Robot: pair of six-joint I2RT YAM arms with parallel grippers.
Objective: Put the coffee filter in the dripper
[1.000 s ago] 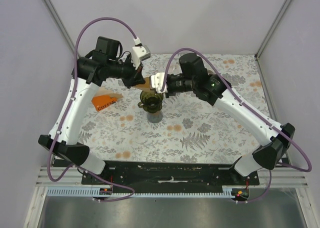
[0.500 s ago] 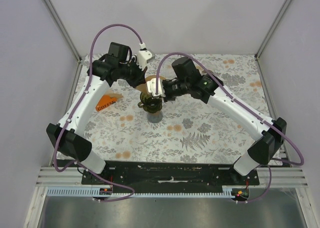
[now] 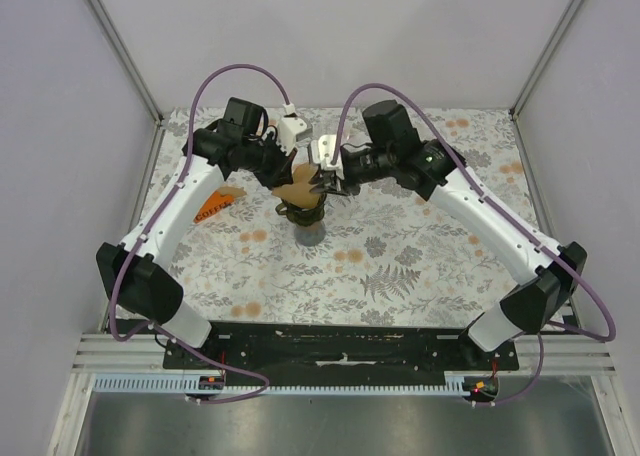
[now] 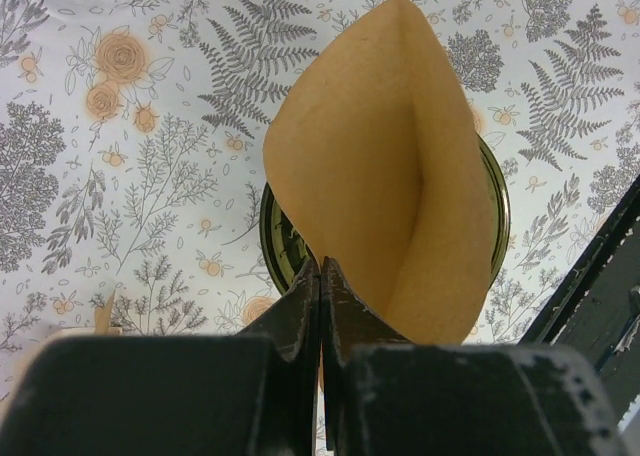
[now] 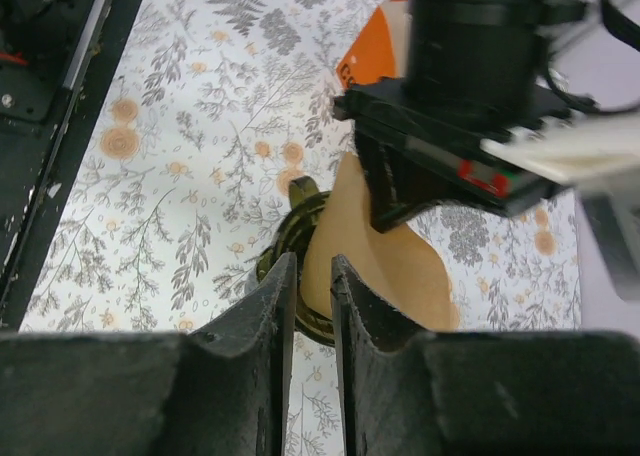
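A brown paper coffee filter [image 3: 297, 188] hangs opened into a cone just above the dark green dripper [image 3: 303, 213] at the table's middle back. My left gripper [image 3: 285, 176] is shut on the filter's edge. In the left wrist view the filter [image 4: 385, 176] covers most of the dripper's rim [image 4: 275, 238], with the gripper [image 4: 321, 268] pinching its near edge. My right gripper [image 3: 325, 181] is at the filter's right side. In the right wrist view its jaws [image 5: 313, 268] stand a narrow gap apart beside the filter [image 5: 390, 266], over the dripper rim [image 5: 290, 241].
An orange packet of filters [image 3: 212, 204] lies on the flowered tablecloth to the left of the dripper; it also shows in the right wrist view [image 5: 368, 54]. The dripper sits on a glass vessel [image 3: 311, 234]. Grey walls and metal posts enclose the table.
Both grippers moved toward the dripper's centre and the filter came down from behind the dripper to just above it. The right gripper shifted back to the filter's right side.
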